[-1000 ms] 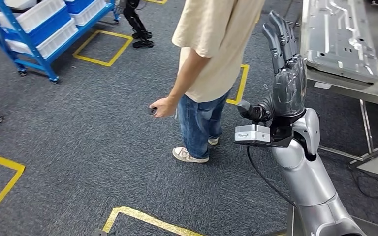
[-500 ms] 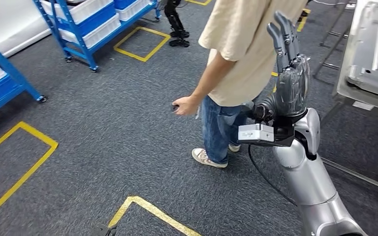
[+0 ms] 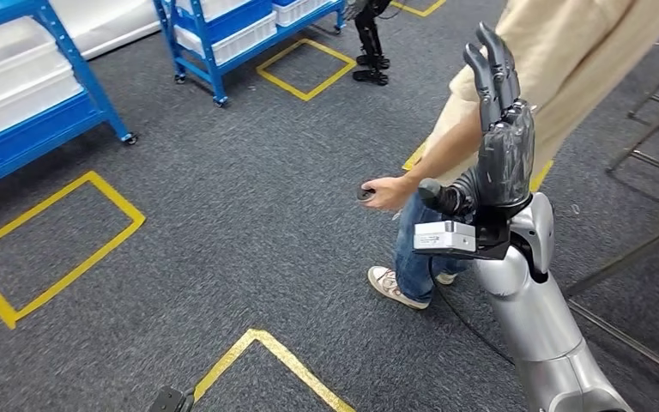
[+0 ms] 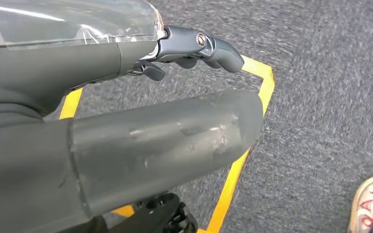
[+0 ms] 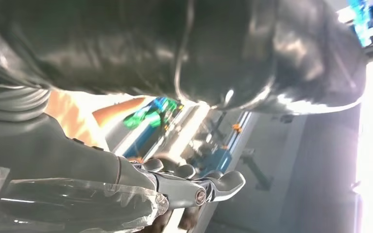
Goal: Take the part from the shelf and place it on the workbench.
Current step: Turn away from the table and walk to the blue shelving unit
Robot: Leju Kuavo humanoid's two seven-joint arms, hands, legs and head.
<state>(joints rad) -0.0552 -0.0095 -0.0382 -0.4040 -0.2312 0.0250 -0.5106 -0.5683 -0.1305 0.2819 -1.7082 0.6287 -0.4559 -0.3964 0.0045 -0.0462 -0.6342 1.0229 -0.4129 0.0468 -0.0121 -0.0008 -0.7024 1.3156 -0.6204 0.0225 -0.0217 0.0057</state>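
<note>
Head view: a dark grey carpet [image 3: 223,215] marked with yellow tape squares [image 3: 51,245] is seen, with blue shelves [image 3: 214,43] at eleven o'clock, on which white bins [image 3: 240,36] are carried; their contents cannot be made out. The part cannot be identified on them. The right hand [image 3: 499,129] is raised upright at two o'clock, fingers straight and close together, nothing held. A person [image 3: 515,94] stands just behind it, a small dark object [image 3: 365,193] gripped in their hand [image 3: 388,193].

Left wrist view: the left hand [image 4: 126,121] is shown over carpet and tape, fingers extended, nothing grasped; a shoe [image 4: 371,204] lies at five o'clock.

Right wrist view: the right hand's fingers [image 5: 194,187] are seen lightly curled, empty.
</note>
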